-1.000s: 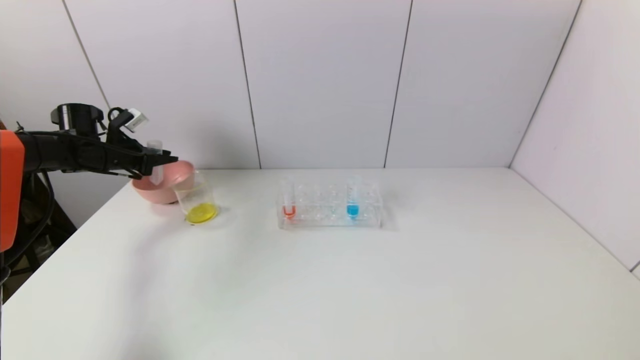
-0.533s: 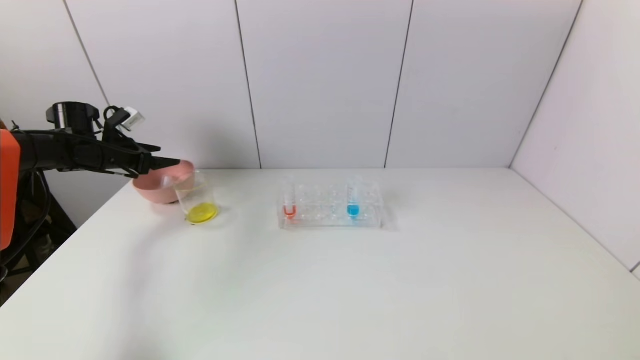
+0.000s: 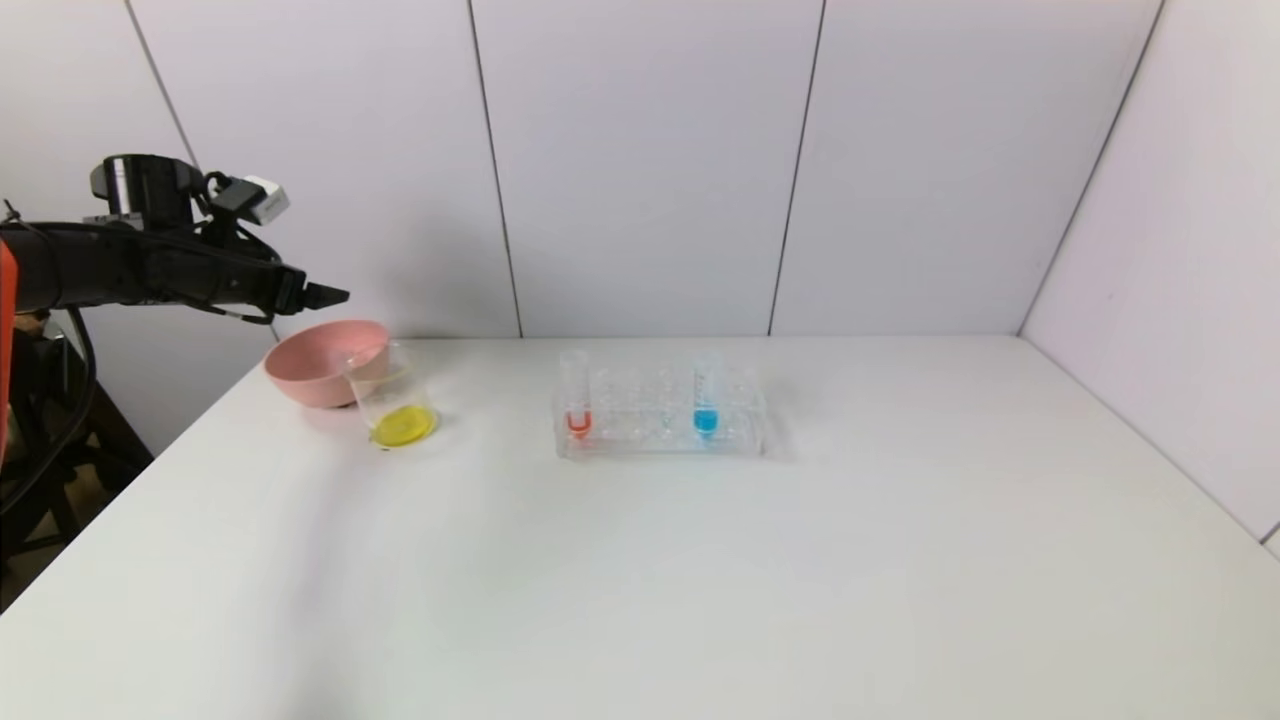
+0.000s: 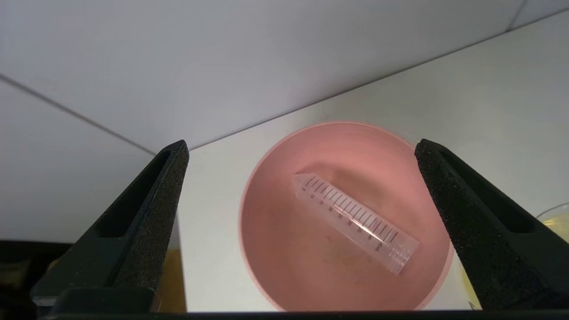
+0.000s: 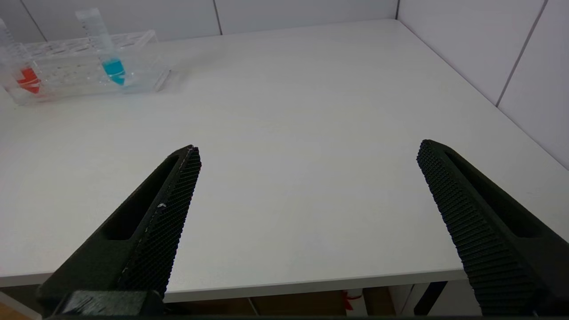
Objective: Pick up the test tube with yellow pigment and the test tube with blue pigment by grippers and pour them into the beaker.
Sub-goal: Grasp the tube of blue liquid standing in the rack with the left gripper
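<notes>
On the white table we see a clear rack holding the test tube with blue pigment upright, with a red-tipped tube towards the rack's other end. The pink bowl holds an emptied test tube lying on its side. The beaker just beside it contains yellow liquid. Our left gripper hovers above the bowl, fingers wide apart, holding nothing; our right gripper is likewise spread and empty.

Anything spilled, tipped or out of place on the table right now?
No spill shows. One empty tube lies on its side in the pink bowl, under the open left gripper. The beaker holds yellow liquid. The blue tube and red tube stand upright in the rack.
</notes>
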### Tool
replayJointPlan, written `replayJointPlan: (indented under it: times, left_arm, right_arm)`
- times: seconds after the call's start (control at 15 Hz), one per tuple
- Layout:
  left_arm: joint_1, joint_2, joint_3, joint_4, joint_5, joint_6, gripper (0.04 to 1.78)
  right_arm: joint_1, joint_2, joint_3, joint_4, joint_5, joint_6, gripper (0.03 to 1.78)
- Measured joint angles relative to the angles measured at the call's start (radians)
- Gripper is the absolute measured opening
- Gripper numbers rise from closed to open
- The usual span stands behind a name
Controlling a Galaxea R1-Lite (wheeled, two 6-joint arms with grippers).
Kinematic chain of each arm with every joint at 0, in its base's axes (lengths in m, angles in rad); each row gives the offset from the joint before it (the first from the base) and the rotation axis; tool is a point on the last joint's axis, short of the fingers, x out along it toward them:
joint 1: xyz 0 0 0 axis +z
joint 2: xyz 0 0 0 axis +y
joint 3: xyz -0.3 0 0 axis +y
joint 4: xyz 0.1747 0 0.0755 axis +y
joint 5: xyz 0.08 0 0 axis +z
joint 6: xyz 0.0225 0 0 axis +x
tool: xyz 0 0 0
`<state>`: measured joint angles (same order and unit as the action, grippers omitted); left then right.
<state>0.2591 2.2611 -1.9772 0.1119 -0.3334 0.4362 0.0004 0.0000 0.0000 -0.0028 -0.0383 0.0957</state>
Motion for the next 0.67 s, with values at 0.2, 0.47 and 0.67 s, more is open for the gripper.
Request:
replayJointPlan:
  times: [0.2,0.47,0.67]
  left_arm:
    - [-0.019,-0.089,0.019,0.001,0.171,-0.023,1.78]
    - [-0.038,-0.273,0.068,0.0,0.226,-0.132,1.78]
    - [-0.057,-0.445,0.114,0.0,0.307,-0.23,1.78]
  right_arm:
    - [0.0,0.0,0.0,0.0,0.0,0.0,1.77]
    - [0.0,0.0,0.0,0.0,0.0,0.0,1.77]
    - [0.0,0.0,0.0,0.0,0.0,0.0,1.77]
